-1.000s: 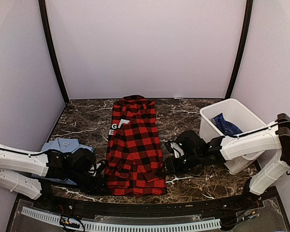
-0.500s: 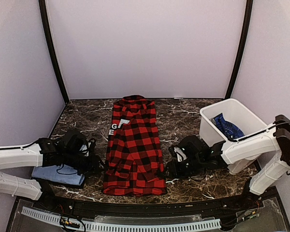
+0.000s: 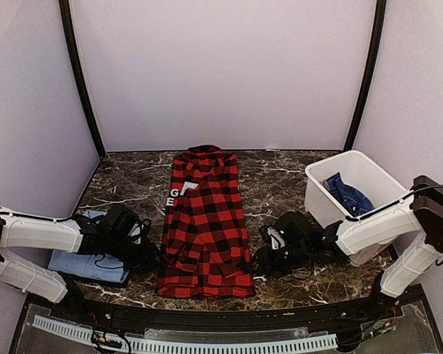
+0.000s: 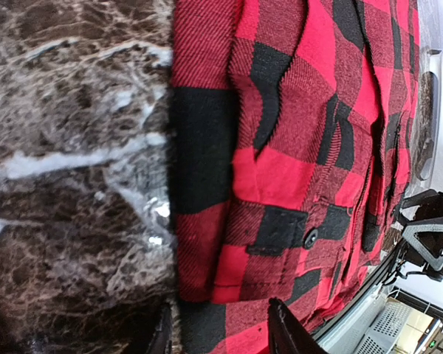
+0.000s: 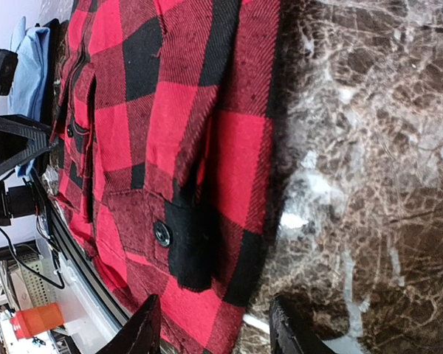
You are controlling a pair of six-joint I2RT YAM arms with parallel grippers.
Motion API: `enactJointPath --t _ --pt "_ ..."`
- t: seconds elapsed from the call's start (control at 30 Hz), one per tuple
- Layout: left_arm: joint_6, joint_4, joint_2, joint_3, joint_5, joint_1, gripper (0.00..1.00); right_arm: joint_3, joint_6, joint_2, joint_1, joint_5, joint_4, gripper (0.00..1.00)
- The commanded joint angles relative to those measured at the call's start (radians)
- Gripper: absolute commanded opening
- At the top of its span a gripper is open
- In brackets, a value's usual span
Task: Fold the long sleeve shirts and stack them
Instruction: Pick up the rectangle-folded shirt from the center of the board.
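Observation:
The red-and-black checked flannel [image 3: 207,221] lies flat in the table's middle, folded into a long strip, collar at the far end. My left gripper [image 3: 153,256] is low at its near left edge. In the left wrist view the gripper [image 4: 221,335] is open, its fingers straddling the flannel [image 4: 295,125] near a buttoned cuff. My right gripper [image 3: 257,259] is at the near right edge. In the right wrist view it [image 5: 218,328] is open over the flannel's [image 5: 170,125] edge. The folded light blue shirt [image 3: 85,265] lies at the near left. The dark blue patterned shirt [image 3: 348,193] sits in the bin.
A white plastic bin [image 3: 354,158] stands at the right, behind my right arm. The dark marble table [image 3: 125,184] is bounded by pale walls on three sides. A perforated white rail [image 3: 184,343] runs along the near edge.
My left gripper has moved from the flannel's near left corner a little farther along its left edge. My right gripper has shifted slightly nearer. The flannel itself looks unmoved.

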Motion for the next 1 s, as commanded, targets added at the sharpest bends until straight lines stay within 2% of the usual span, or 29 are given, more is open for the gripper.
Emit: enactJointPath --t 0.0,0.3,0.5,0.6,0.77,0.97 --pt "0.016 0.069 0.035 -0.022 0.036 0.005 0.42 -0.011 0.025 0.045 -0.01 -0.003 0.074 0.46" --pt "-0.006 0.12 0.071 -0.028 0.047 0.005 0.36 -0.012 0.042 0.086 -0.01 -0.013 0.12 0.42" --pt "-0.023 0.172 0.101 -0.025 0.071 0.004 0.29 0.002 0.04 0.106 -0.01 -0.025 0.132 0.37" --pt "-0.031 0.182 0.104 -0.024 0.081 0.004 0.24 0.007 0.036 0.11 -0.01 -0.032 0.136 0.33" --pt "-0.038 0.202 0.103 -0.023 0.104 -0.001 0.13 0.019 0.028 0.113 -0.01 -0.045 0.137 0.21" --pt "-0.043 0.209 0.102 -0.017 0.113 -0.036 0.05 0.022 0.028 0.104 -0.01 -0.053 0.139 0.07"
